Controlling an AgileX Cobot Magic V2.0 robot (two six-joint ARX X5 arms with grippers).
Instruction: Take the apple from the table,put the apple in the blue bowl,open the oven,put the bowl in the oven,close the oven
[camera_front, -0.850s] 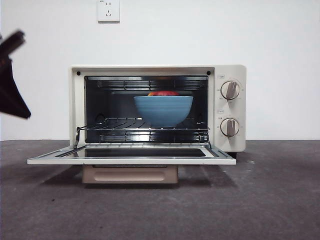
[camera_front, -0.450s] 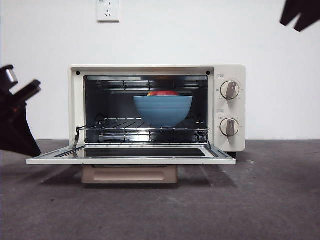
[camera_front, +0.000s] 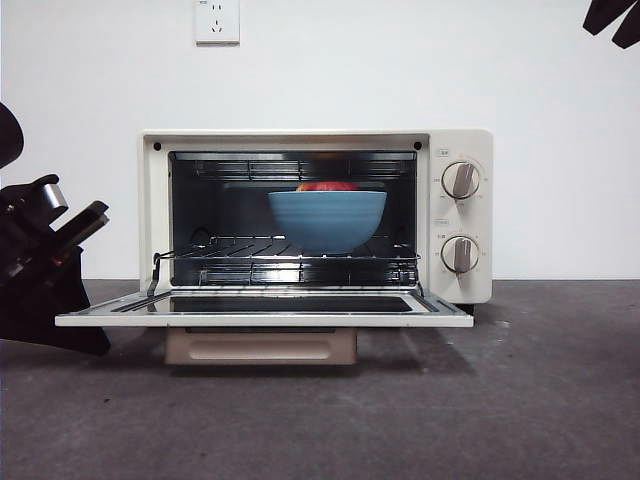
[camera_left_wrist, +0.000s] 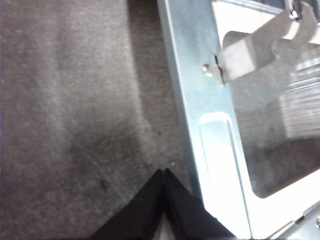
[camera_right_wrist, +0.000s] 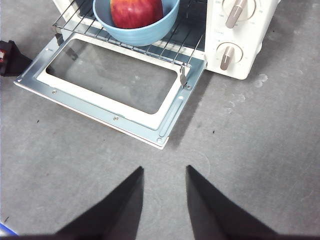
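Inside the oven (camera_front: 315, 215), on its wire rack, I see the blue bowl (camera_front: 327, 220) holding the apple (camera_right_wrist: 136, 12). The door (camera_right_wrist: 107, 85) lies flat open; I judge it stiff and hinged, best lifted from under its side edge. My left gripper (camera_left_wrist: 163, 175), jaws together, sits just beside that edge. My right gripper (camera_right_wrist: 164, 172) hovers, jaws apart. The door's handle is plainly visible underneath.
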